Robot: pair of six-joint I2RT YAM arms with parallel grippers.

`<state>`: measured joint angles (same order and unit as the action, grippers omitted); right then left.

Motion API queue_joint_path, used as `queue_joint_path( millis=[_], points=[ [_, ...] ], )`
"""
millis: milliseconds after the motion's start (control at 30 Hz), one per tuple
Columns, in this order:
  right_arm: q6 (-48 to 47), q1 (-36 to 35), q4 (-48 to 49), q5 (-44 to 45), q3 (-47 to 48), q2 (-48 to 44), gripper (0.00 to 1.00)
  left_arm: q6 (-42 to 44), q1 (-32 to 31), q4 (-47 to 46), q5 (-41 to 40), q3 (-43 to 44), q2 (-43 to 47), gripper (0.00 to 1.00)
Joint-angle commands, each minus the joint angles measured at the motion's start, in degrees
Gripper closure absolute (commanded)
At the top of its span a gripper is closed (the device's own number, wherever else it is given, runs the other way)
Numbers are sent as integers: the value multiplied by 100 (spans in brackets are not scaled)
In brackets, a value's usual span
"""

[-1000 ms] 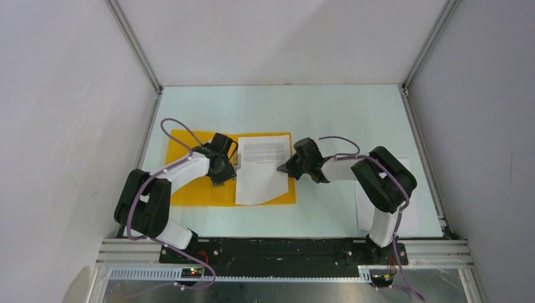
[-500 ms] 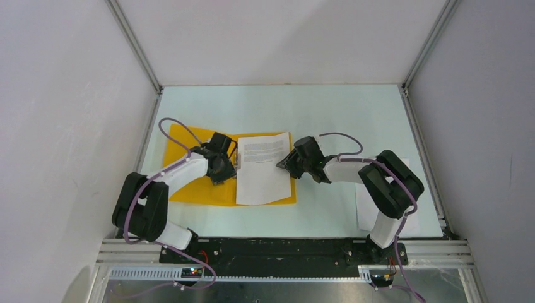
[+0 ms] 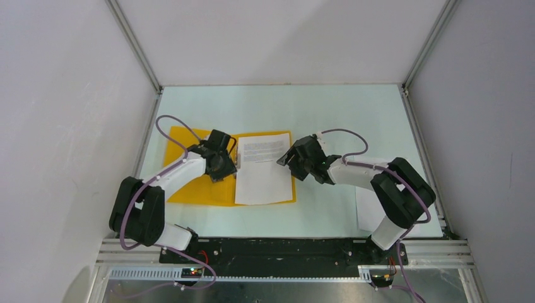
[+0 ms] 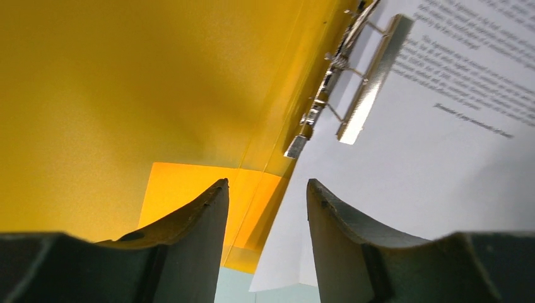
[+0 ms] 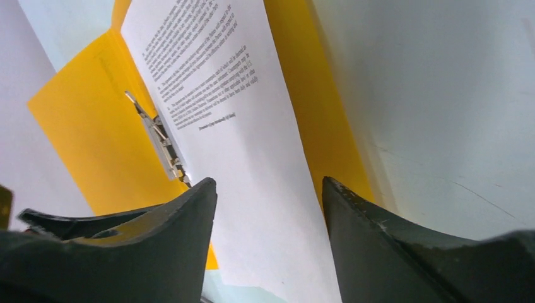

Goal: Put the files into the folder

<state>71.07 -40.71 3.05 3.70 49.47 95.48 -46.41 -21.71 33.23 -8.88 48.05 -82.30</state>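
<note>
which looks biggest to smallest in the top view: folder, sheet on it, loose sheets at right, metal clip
1. folder, open
2. sheet on it and loose sheets: look alike, the second partly hidden by the right arm, so unranked
3. metal clip, tiny

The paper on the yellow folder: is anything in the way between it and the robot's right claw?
No, nothing visible is in the way. The right gripper hangs open over the sheet, near its right edge. The sheet already lies on the open folder.
</note>
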Motion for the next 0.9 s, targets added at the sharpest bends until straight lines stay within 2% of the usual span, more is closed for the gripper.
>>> queue_joint_path(
  millis=[0,167,300,433,467,500,567,633,767,867],
  points=[
    [-330,19,-739,598,-61,-462,29,172,36,68,-116,385,374,44],
    [-820,208,-1765,1331,-65,-1279,17,317,-99,75,25,818,617,34],
    [-1119,763,-2500,1812,-373,-2168,12,417,-718,68,225,1437,463,27],
    [-1537,2247,-2789,1887,-921,-3220,7,530,-1317,27,476,2091,-19,23],
    [-1715,2830,-2791,1939,-996,-3508,6,556,-1401,13,515,2260,-191,23],
    [-1801,3121,-2787,1953,-1114,-3632,4,603,-1538,-6,606,2335,-265,23],
    [-2061,4338,-2709,1972,-1237,-3920,1,655,-1711,-59,796,2490,-539,23],
    [-2254,5119,-2669,1967,-1280,-4067,1,712,-1849,-115,1042,2566,-650,23],
    [-2194,6306,-2710,1806,-1346,-4124,0,812,-1992,-165,1404,2575,-827,23],
    [-2133,6806,-2728,1659,-1475,-4067,1,855,-2061,-248,1689,2647,-948,23]
  ],
)
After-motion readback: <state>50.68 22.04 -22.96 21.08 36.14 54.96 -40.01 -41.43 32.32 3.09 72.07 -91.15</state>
